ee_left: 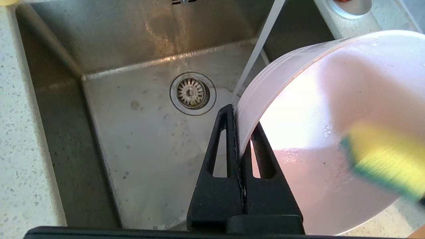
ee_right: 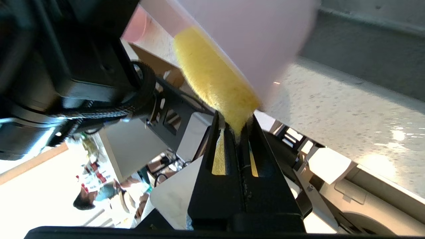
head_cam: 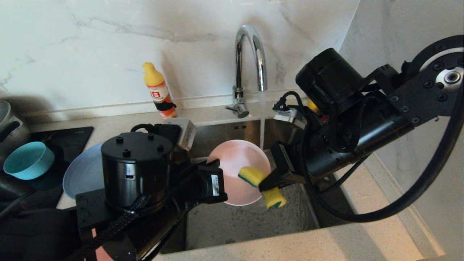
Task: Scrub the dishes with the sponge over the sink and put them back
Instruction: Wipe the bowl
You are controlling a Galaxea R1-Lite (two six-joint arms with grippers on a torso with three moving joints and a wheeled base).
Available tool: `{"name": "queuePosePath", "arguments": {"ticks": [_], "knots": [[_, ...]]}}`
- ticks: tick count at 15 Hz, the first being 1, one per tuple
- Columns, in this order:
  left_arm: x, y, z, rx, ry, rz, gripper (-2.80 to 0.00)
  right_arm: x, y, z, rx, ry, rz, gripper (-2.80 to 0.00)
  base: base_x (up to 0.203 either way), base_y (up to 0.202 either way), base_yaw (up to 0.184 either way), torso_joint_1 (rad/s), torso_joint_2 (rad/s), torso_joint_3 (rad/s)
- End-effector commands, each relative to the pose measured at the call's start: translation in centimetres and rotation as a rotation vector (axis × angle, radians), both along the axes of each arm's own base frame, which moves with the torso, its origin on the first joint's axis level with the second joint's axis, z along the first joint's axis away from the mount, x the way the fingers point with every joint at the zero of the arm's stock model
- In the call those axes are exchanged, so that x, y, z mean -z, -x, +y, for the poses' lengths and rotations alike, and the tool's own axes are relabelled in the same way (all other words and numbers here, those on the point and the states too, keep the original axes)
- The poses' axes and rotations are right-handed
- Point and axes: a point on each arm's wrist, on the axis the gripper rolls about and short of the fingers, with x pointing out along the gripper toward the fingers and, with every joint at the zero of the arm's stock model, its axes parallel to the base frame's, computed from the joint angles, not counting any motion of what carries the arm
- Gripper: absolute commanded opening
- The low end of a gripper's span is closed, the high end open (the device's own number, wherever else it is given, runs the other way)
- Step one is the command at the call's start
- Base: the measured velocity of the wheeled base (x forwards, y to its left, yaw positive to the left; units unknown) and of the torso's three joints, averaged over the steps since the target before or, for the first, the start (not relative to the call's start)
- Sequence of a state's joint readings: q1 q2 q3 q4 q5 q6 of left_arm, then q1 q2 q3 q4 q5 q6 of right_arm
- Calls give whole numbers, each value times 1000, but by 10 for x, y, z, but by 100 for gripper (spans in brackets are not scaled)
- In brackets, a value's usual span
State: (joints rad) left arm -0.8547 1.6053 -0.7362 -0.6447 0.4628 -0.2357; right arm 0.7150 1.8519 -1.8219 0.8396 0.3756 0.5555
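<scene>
Over the sink (head_cam: pixel 246 221), my left gripper (head_cam: pixel 217 183) is shut on the rim of the small pale pink dish (head_cam: pixel 233 159) and holds it tilted on edge. In the left wrist view the left gripper (ee_left: pixel 240 113) pinches the rim of the dish (ee_left: pixel 332 99), one finger on each side. My right gripper (head_cam: pixel 266 185) is shut on the bent yellow sponge (head_cam: pixel 253 174), which presses against the dish's inner face. The right wrist view shows the right gripper (ee_right: pixel 235 121) squeezing the sponge (ee_right: pixel 212 73) under the dish (ee_right: pixel 252 39). The sponge (ee_left: pixel 382 159) is blurred.
Water runs from the chrome tap (head_cam: pixel 250 54) just behind the dish. The drain strainer (ee_left: pixel 192 93) lies below. A grey-blue plate (head_cam: pixel 81 170) and a teal bowl (head_cam: pixel 29 159) sit on the counter at left, near a steel pot (head_cam: pixel 7 123). A yellow-capped bottle (head_cam: pixel 157 90) stands behind the sink.
</scene>
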Motion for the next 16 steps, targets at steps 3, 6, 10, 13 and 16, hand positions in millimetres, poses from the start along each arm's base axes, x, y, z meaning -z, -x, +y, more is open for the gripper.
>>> {"name": "queuePosePath", "arguments": {"ticks": [3,6,10,13,16], "knots": [[-4,-2,0,-6,7,-13,-280,11,5,20,-54,19,26,-280,0,0,0,0,0,0],[-4,-3,0,-8,10,-14,-280,20,-3,35,-67,24,30,-280,0,0,0,0,0,0],[-3,-3,0,-8,11,-11,-280,19,-8,46,-82,9,14,-280,0,0,0,0,0,0],[-1,-1,1,-7,7,-4,-280,11,-9,42,-71,-21,-20,-280,0,0,0,0,0,0],[-1,-1,1,-7,6,-5,-280,2,-12,30,-40,-39,-40,-280,0,0,0,0,0,0]]}}
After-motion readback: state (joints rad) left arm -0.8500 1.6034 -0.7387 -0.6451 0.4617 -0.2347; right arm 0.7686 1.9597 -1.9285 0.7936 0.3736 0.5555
